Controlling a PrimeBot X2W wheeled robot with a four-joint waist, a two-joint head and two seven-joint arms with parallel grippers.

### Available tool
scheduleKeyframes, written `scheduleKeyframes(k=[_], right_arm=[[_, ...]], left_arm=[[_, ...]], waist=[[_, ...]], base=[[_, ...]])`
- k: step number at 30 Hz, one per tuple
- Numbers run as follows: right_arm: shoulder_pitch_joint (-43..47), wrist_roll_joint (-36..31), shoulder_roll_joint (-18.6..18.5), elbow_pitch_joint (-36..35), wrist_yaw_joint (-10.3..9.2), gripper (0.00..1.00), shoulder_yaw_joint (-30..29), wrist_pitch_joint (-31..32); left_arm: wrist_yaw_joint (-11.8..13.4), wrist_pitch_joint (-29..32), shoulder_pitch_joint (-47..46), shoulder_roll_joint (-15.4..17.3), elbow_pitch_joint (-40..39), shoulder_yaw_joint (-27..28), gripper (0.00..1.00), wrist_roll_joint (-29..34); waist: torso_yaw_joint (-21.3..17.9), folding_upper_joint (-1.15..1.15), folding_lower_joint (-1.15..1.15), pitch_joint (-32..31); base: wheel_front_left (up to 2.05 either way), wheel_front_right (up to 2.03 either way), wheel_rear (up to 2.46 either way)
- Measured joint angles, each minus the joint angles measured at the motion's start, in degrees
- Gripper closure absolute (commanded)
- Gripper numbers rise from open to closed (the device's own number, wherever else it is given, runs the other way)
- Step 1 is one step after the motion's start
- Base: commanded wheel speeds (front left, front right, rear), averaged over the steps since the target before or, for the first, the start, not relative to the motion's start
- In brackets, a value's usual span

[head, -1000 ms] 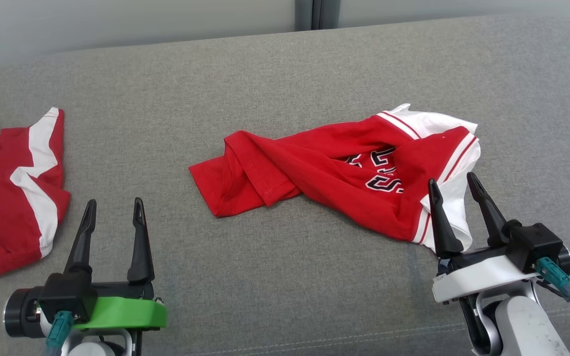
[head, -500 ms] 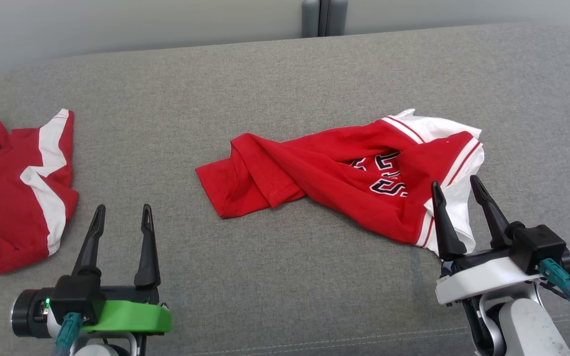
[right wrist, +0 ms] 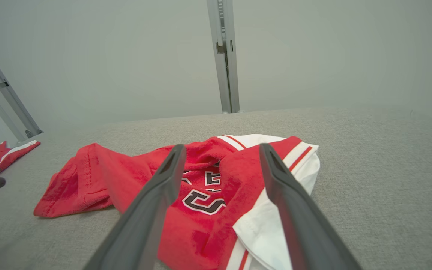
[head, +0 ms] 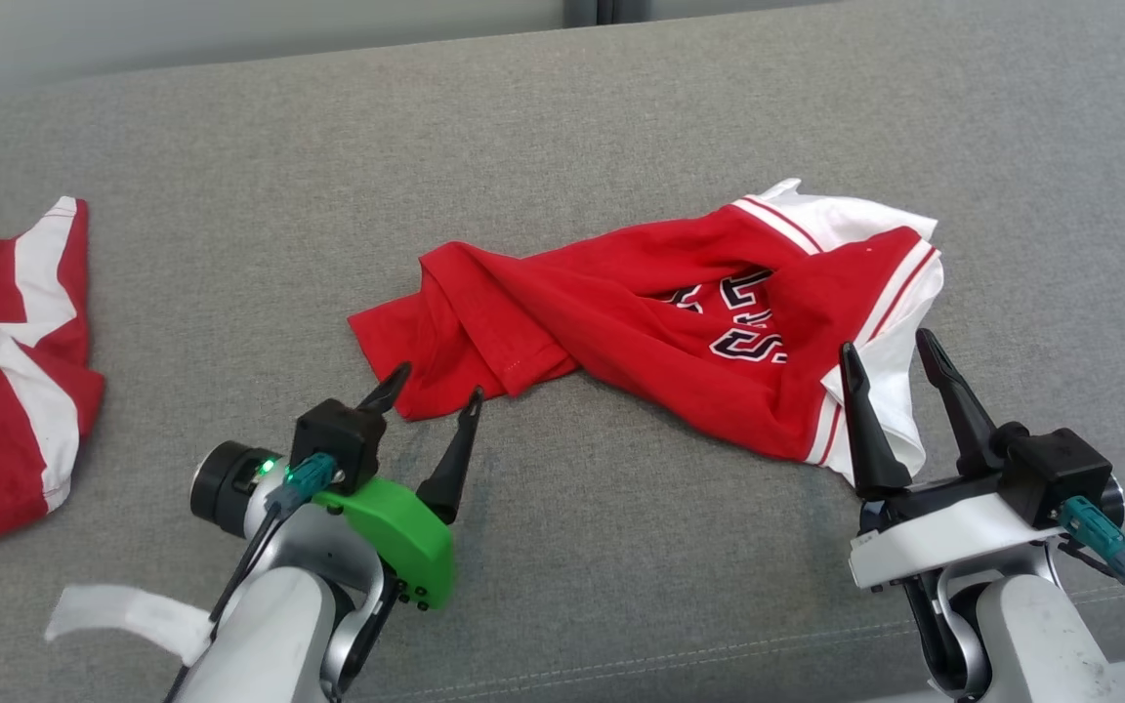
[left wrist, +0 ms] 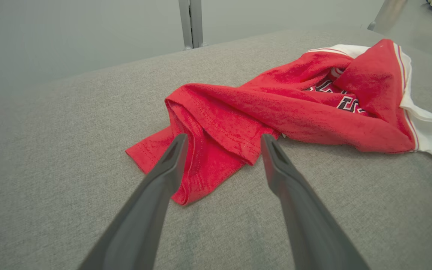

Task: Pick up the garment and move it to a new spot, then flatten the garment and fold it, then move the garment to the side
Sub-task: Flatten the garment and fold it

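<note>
The left hand (head: pixel 437 383), released with its two dark fingers spread, sits low at the near left hem of the crumpled red-and-white jersey with dark lettering (head: pixel 621 312); the fingertips seem to straddle the folded red corner, though contact is unclear. The right hand (head: pixel 885 341) is likewise released, fingers apart over the jersey's white trimmed end. The jersey lies mid-way across the grey fabric-covered counter (head: pixel 621 547). A second red garment with a white stripe (head: pixel 6 371) lies well apart at the left edge.
</note>
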Motion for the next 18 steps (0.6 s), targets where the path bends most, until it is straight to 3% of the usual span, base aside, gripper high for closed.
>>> scheduleKeyframes(k=[9, 18], right_arm=[[-1.5, 1.7, 0.0, 1.0, 0.01, 0.00, 0.9, -0.8], [-2.1, 3.2, 0.0, 2.4, 0.00, 0.00, 1.9, -1.3]], left_arm=[[-1.6, 9.8, -8.3, 0.5, 7.6, -7.3, 0.00, -7.0], [-1.7, 10.3, -12.1, 1.8, 14.0, -9.0, 0.00, -10.8]], waist=[[-3.4, 0.00, 0.01, 2.8], [-6.5, 0.00, 0.01, 5.0]], base=[[0.00, 0.00, 0.00], [0.00, 0.00, 0.00]])
